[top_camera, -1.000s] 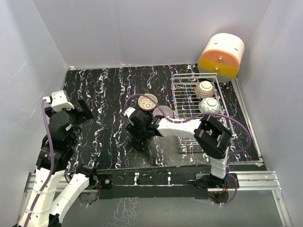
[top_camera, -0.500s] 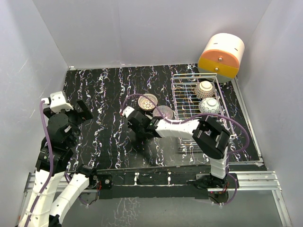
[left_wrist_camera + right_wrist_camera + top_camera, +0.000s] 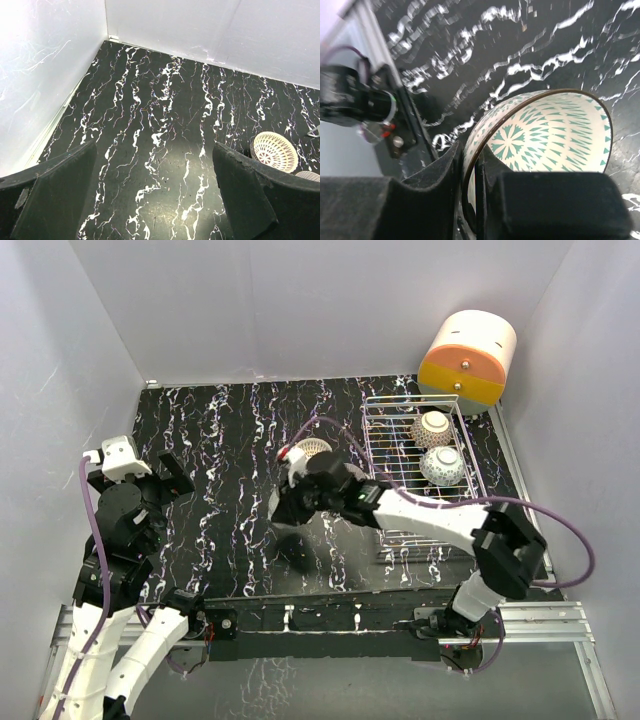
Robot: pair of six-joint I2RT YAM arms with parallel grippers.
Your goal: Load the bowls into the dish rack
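Observation:
My right gripper (image 3: pixel 472 192) is shut on the rim of a white bowl with a green pattern (image 3: pixel 547 132) and holds it tilted above the black marbled table. In the top view this gripper (image 3: pixel 290 500) is mid-table, left of the dish rack (image 3: pixel 385 455). The silver wire rack holds two pale bowls (image 3: pixel 434 426) (image 3: pixel 444 465) at its far end. A white lattice bowl (image 3: pixel 314 447) stands on the table behind my right wrist and also shows in the left wrist view (image 3: pixel 274 151). My left gripper (image 3: pixel 155 200) is open and empty at the far left (image 3: pixel 165 480).
An orange-and-cream cylinder (image 3: pixel 468 357) stands at the back right corner behind the rack. White walls close the table on three sides. The edge of another bowl (image 3: pixel 311 176) shows at the right of the left wrist view.
My right arm has swung its elbow out to the right, and its wrist has risen and moved back a little with the bowl. My left arm has drifted slightly to the left.

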